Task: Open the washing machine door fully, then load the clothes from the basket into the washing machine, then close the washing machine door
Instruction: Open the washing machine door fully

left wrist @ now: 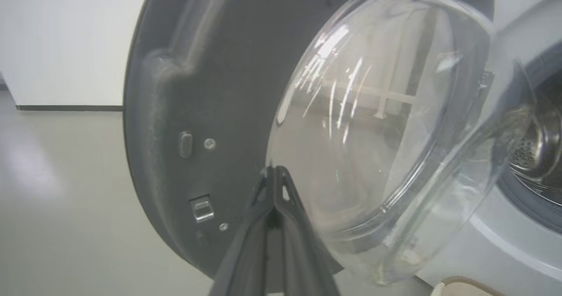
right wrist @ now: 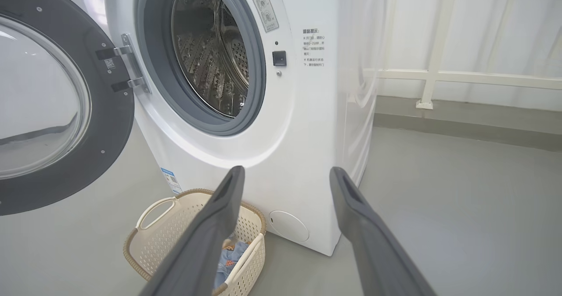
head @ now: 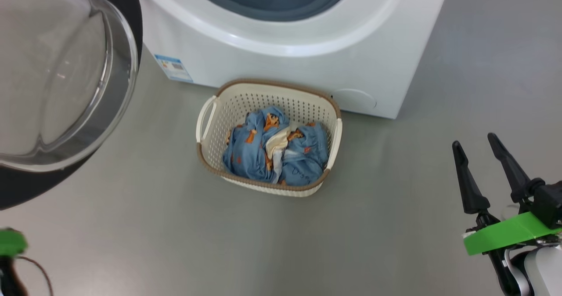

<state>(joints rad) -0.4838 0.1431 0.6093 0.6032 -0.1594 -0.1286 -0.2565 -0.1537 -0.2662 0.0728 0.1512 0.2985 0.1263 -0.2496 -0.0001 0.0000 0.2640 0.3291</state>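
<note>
grey floor [head: 131,225] carries the basket [head: 246,100], which stands just in front of the washing machine [head: 281,59], below its opening. the clothes [head: 272,149] lie bundled inside the basket, light blue with orange-brown figures and a fold of cream cloth in the middle. the washing machine door [head: 57,76] stands swung open to the robot's left, its dark inner side and bulging glass bowl turned outward. the steel drum [right wrist: 210,59] and grey-blue seal [right wrist: 254,89] are exposed. a small blue label [head: 173,67] sits low on the machine's front, on the door's side. the left tool [left wrist: 274,171] is clenched, fingers pressed together with nothing between them, tips right at the rim of the glass on the door's inner face; whether they touch it i cannot tell. the right tool [head: 474,140] is released, fingers spread wide and empty, to the right of the basket and well apart from it.
</note>
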